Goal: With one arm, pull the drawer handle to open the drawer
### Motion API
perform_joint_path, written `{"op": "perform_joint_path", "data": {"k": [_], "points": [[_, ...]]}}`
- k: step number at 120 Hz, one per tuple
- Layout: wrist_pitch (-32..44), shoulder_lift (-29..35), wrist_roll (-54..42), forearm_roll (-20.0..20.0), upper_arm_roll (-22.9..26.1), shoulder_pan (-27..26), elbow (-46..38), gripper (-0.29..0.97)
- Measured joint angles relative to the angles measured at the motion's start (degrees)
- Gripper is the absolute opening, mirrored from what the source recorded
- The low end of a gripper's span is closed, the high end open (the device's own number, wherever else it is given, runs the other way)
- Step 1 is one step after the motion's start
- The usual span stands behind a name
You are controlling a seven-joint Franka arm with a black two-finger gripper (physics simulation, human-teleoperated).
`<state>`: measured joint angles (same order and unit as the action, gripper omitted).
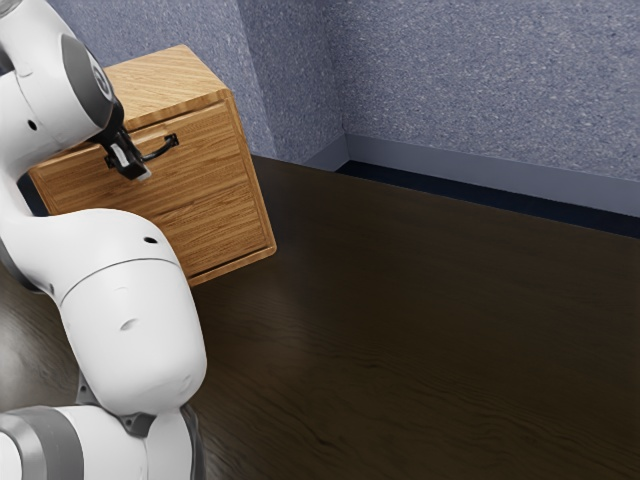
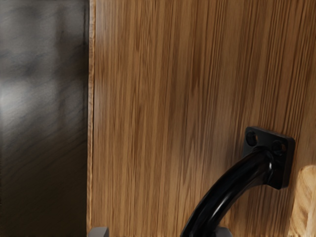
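The light-brown, box-shaped wooden cabinet (image 1: 170,82) stood on the dark brown wooden floor (image 1: 420,330), close to the corner of the blue-grey speckled walls (image 1: 480,70). Its vertical-grained drawer front (image 1: 205,205) took up only the upper part of one side of the cabinet, framed by a narrow wooden rim. High on that front sat the black curved metal handle (image 1: 158,148), a rounded bar bowing out from the wood. From the wrist we saw the handle (image 2: 232,190) rise to a square black mounting plate (image 2: 269,150) with two screw holes, fixed flat against the drawer front (image 2: 163,98).

Much was hidden. The white robot arm (image 1: 120,290) covered the cabinet's lower corner on the exterior view's left. The black end effector (image 1: 126,160) sat over the handle's end there, so we could not see that mounting. In the wrist view the bar was cut off before its other mounting. A pale wooden shape (image 2: 302,200) just beside the mounting plate was too blurred for us to name. The dark strip (image 2: 44,123) past the drawer front's edge was only a smear.

The end effector was at the handle, but we could not tell whether it was released or clenched on the bar. The drawer front did not stand out from the cabinet at all.
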<state>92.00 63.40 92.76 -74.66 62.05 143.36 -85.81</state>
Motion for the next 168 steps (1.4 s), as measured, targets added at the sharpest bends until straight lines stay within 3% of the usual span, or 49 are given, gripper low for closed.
{"op": "perform_joint_path", "data": {"k": [168], "points": [[-0.14, 0.84, -1.15, 4.18, -2.57, -10.79, -5.95, 0.17]]}}
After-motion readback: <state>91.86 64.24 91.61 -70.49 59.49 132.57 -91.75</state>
